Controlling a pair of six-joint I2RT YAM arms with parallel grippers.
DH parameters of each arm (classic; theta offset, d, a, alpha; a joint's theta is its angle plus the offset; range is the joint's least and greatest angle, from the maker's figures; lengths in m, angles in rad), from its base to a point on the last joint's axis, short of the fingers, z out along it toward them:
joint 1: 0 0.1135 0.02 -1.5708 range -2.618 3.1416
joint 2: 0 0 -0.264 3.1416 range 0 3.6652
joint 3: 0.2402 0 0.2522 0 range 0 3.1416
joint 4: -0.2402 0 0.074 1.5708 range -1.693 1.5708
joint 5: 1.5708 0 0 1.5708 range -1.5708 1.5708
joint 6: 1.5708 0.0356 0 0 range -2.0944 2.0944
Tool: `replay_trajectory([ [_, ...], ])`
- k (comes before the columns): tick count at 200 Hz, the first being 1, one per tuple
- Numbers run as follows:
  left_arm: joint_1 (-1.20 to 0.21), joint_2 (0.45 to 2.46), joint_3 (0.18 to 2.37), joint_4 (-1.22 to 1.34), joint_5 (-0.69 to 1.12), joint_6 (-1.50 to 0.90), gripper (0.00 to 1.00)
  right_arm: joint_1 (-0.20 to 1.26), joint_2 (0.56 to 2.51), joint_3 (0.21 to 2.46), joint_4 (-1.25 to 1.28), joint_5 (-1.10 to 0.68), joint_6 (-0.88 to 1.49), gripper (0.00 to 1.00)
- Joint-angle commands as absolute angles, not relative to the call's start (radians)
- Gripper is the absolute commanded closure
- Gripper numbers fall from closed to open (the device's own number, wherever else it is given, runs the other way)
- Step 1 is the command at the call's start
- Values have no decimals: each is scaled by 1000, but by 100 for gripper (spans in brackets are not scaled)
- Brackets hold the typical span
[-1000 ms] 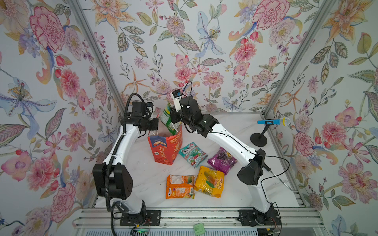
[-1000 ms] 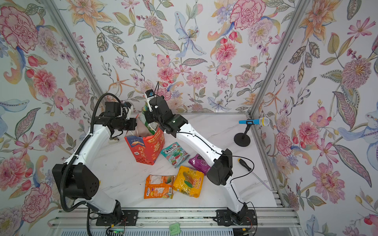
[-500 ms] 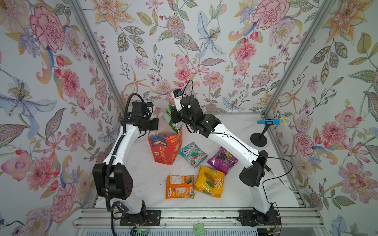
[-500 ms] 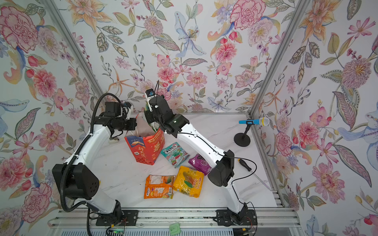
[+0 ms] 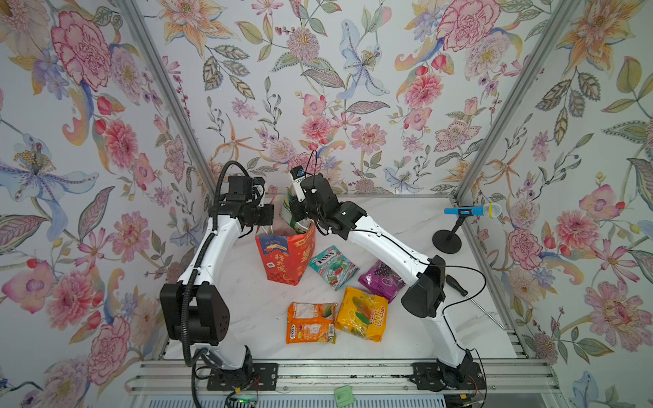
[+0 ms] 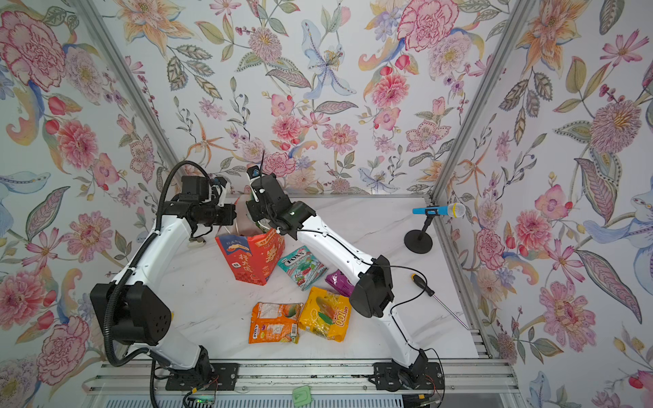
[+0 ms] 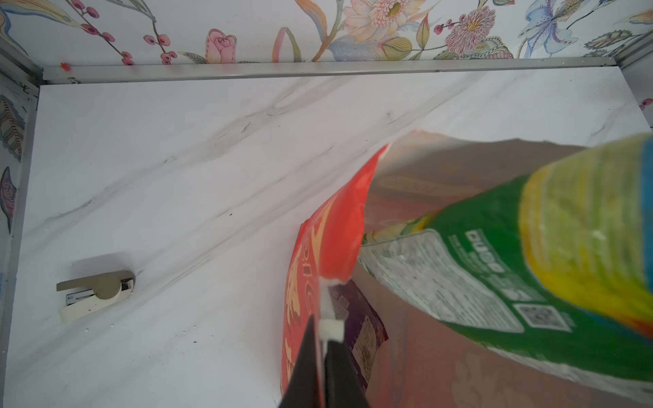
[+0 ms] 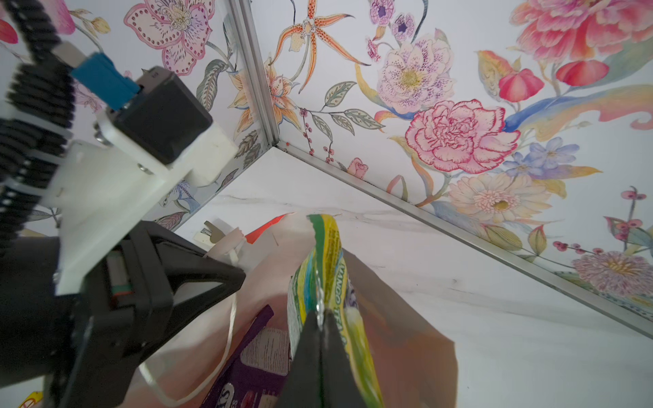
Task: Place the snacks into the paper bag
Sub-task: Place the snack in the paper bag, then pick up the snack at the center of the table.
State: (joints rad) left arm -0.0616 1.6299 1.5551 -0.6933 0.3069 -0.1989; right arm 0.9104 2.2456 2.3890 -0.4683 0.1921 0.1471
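Note:
The red paper bag [image 5: 286,254] [image 6: 252,256] stands upright at the back of the table. My left gripper [image 7: 323,339] is shut on the bag's rim [image 7: 339,226], holding the mouth apart. My right gripper [image 8: 320,318] is shut on the edge of the green snack [image 8: 325,268] [image 7: 530,265], which hangs tilted with its lower end in the bag's mouth [image 5: 293,215]. A purple packet [image 8: 254,356] lies inside the bag. On the table in front lie the teal-pink [image 5: 334,266], purple [image 5: 381,281], yellow [image 5: 362,314] and orange [image 5: 311,323] snacks.
A cream stapler [image 7: 95,295] [image 6: 196,242] lies on the table left of the bag. A blue microphone on a black stand [image 5: 471,212] is at the back right, with a screwdriver [image 5: 459,286] by the right wall. Floral walls close three sides.
My right gripper has shifted slightly left and down with the green snack, bringing it lower into the bag's mouth. The left arm has held still on the rim.

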Motion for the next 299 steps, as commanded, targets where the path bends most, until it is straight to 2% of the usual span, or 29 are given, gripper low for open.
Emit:
replay_trajectory([
  [1,-58,1612,1537,-676,301,-202,100,917,2260,2440,-472,162,164,98],
  [21,-58,1614,1537,-676,301,-202,100,913,2270,2439,-474,153,175,86],
  [40,-58,1614,1538,-676,298,-201,100,910,2277,2441,-475,139,191,78],
  [94,-58,1618,1536,-678,296,-199,100,889,2241,2538,-503,100,180,39],
  [107,-58,1620,1536,-675,295,-199,100,882,2210,2545,-502,110,161,34],
  [162,-58,1626,1545,-670,305,-206,100,824,2037,2378,-504,91,140,30],
  [256,-58,1621,1530,-657,310,-219,100,625,1668,1810,-418,49,178,27],
  [299,-58,1615,1532,-666,303,-215,100,636,1565,1536,-404,57,205,26],
])
